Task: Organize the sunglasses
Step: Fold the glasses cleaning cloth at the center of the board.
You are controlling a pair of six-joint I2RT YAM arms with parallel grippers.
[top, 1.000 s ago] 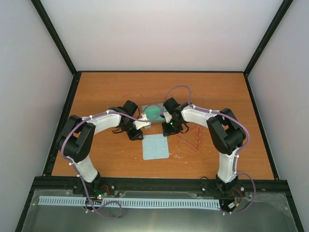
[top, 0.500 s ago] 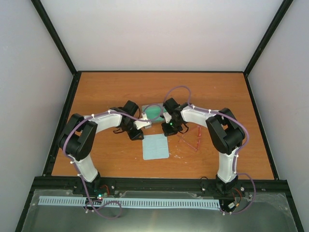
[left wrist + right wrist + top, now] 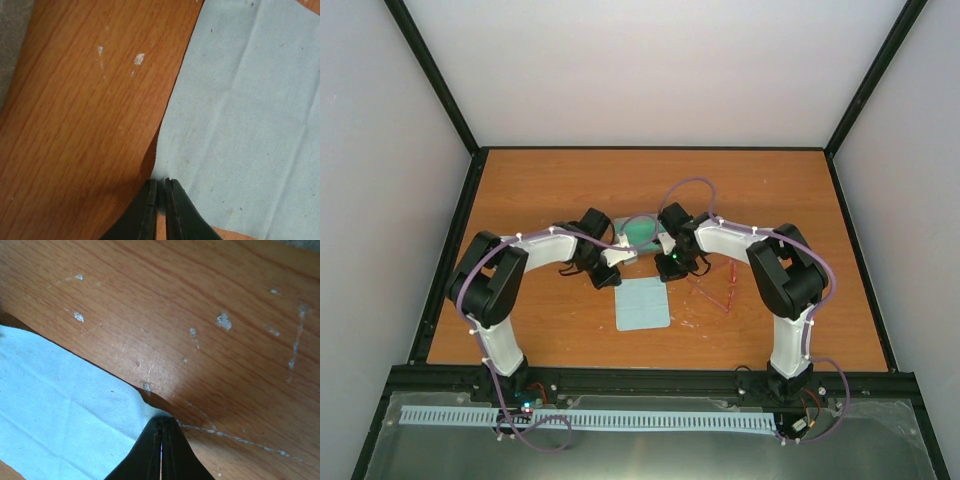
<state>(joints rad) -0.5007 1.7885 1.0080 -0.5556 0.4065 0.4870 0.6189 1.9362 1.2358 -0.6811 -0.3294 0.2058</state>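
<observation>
The thin red sunglasses lie on the table just right of the right gripper; they are out of both wrist views. A light blue cloth lies flat in front of the two grippers. My left gripper is shut on the cloth's far left corner; in the left wrist view the cloth runs into the almost closed gripper. My right gripper is shut on the far right corner; in the right wrist view the cloth puckers at the closed gripper.
The grey case with teal lining lies open just behind the grippers, partly hidden by both wrists and a cable. A black frame rims the wooden table.
My left arm has shifted slightly right and farther from the base. The right arm, cloth and sunglasses look unmoved.
</observation>
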